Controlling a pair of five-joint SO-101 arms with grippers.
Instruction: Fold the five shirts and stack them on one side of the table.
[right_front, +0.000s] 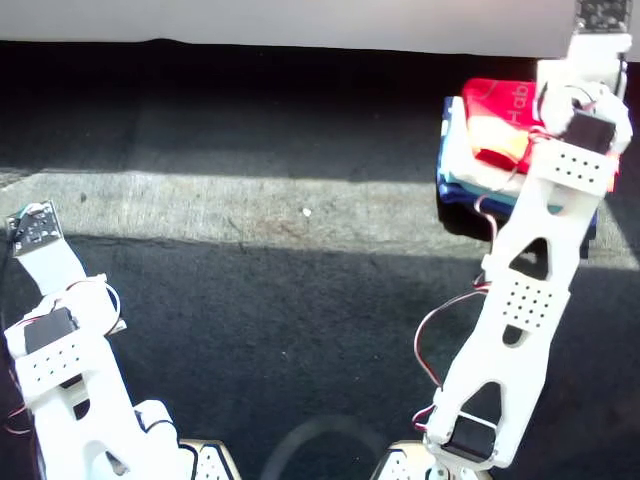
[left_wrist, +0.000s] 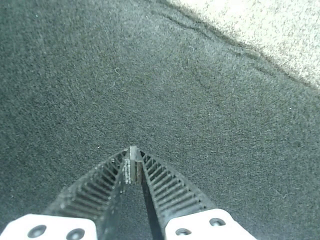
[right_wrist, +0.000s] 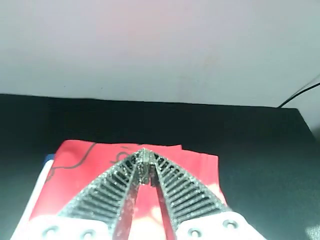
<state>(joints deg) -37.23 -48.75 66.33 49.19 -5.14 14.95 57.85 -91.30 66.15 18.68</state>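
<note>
The dark felt-covered table was crossed by a pale sunlit band; the white right arm stretched to the far right, and the white left arm sat at the near left. The stack of folded cloth shirts, red folded shirt on top, lay at the far right edge. The right gripper hung over the red shirt with fingers together, holding nothing; the left gripper hung over bare felt, tips touching.

Sunlit band across dark felt
</note>
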